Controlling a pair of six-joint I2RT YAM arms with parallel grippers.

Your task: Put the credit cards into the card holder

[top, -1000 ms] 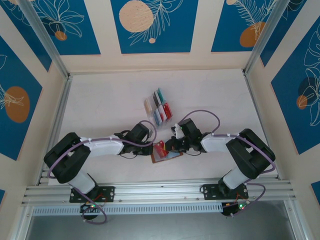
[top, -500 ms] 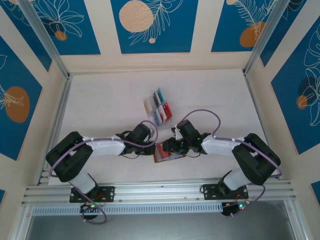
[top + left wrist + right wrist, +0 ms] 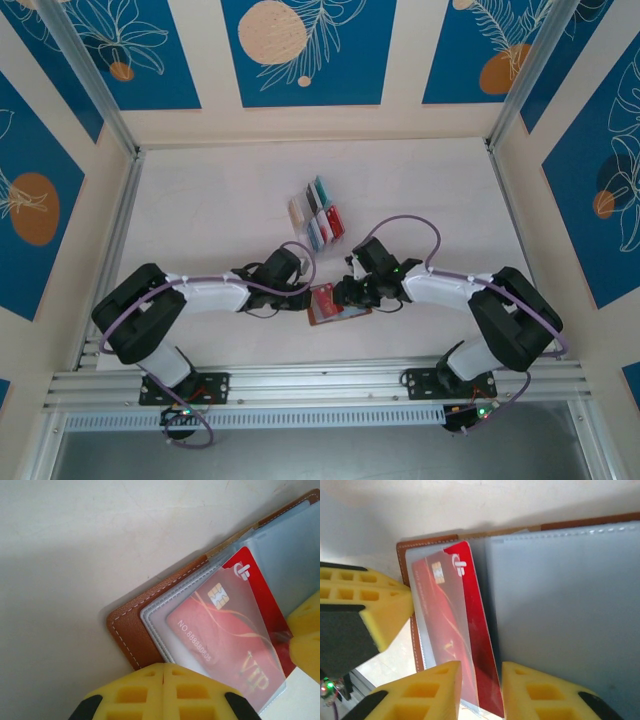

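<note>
The brown leather card holder [image 3: 328, 316] lies open between the arms, its stitched corner [image 3: 130, 630] near my left gripper. A red card [image 3: 225, 625] with a chip sits partly inside a clear pocket, its top corner sticking out. My left gripper [image 3: 163, 672] is shut, its yellow fingers meeting over the holder's near edge with nothing seen between them. My right gripper [image 3: 481, 690] is narrowly open, and the tilted red card [image 3: 470, 630] runs down between its fingers. In the top view, left gripper [image 3: 303, 297] and right gripper [image 3: 345, 293] flank the red card [image 3: 324, 297].
A clear slotted rack [image 3: 317, 213] holding several more cards stands just behind the grippers. The holder's other clear pocket pages [image 3: 560, 610] spread to the right. The left gripper's finger [image 3: 375, 610] sits close beside the holder. Bare table lies all around.
My right gripper shifted left over the holder, then eased back slightly. The red card now lies lower in the pocket. The left arm has barely moved.
</note>
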